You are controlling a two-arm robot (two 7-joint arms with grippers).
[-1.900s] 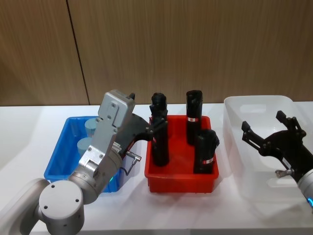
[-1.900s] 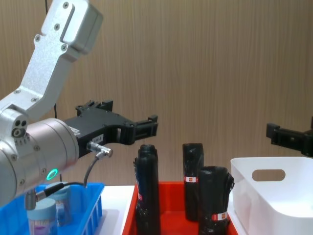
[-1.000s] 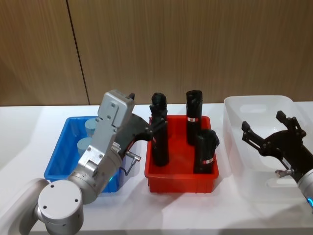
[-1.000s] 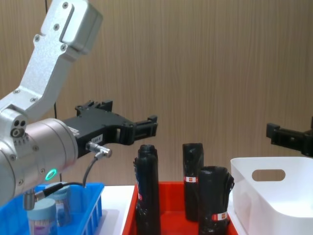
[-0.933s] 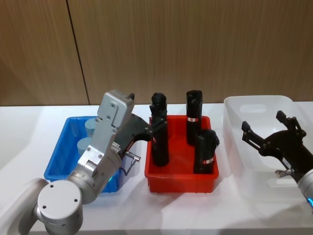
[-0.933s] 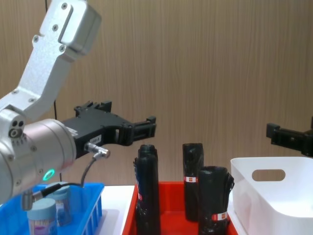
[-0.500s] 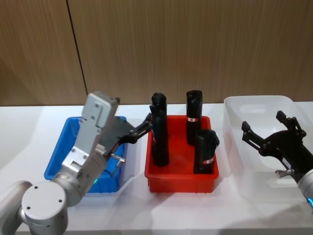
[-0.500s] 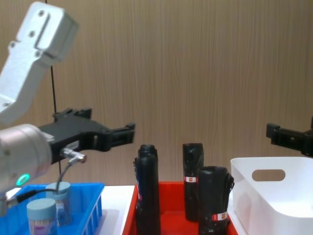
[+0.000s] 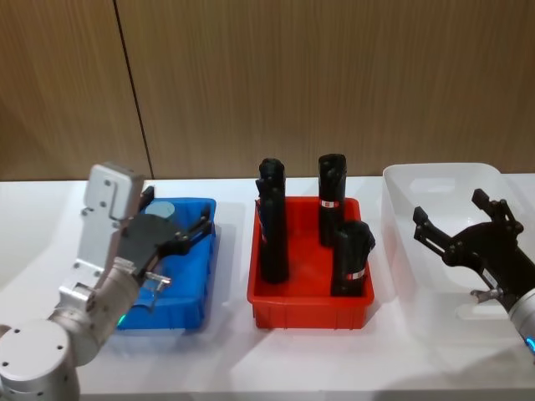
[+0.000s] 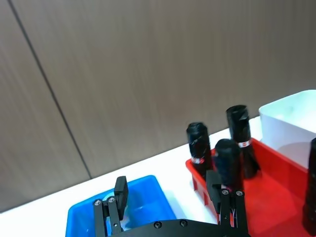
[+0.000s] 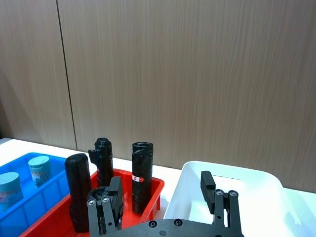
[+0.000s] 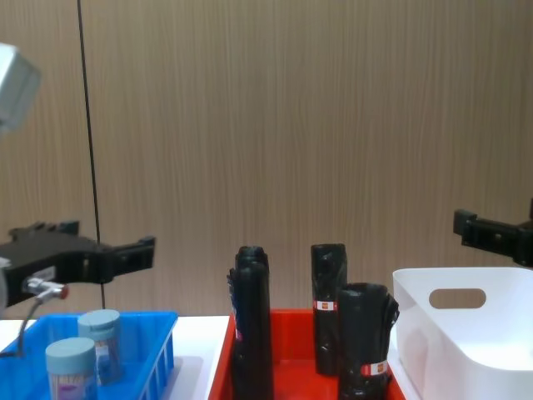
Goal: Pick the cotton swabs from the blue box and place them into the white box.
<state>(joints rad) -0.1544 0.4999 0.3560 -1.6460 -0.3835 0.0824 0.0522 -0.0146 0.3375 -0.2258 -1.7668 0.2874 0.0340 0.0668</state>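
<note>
Two cotton swabs jars [image 12: 71, 367] [image 12: 102, 333] with light-blue lids stand in the blue box [image 12: 146, 354]. In the head view one lid [image 9: 159, 207] shows at the far end of the blue box [image 9: 180, 284]. My left gripper [image 9: 177, 219] hovers open above that box, holding nothing; its fingers [image 10: 120, 195] frame the box [image 10: 143, 197] in the left wrist view. My right gripper [image 9: 449, 207] hangs open and empty over the white box [image 9: 435, 180] at the right. The right wrist view shows both jars [image 11: 38, 168] [image 11: 9, 190] far to the side.
A red tray [image 9: 309, 309] sits between the two boxes with four tall black wrapped rolls [image 9: 272, 225] [image 9: 331, 196] [image 9: 353, 255] standing in it, higher than the box rims. A wooden wall closes the back of the white table [image 9: 251, 359].
My left arm has swung left, from beside the red tray's rolls to above the blue box, uncovering the box. The right arm has stayed still.
</note>
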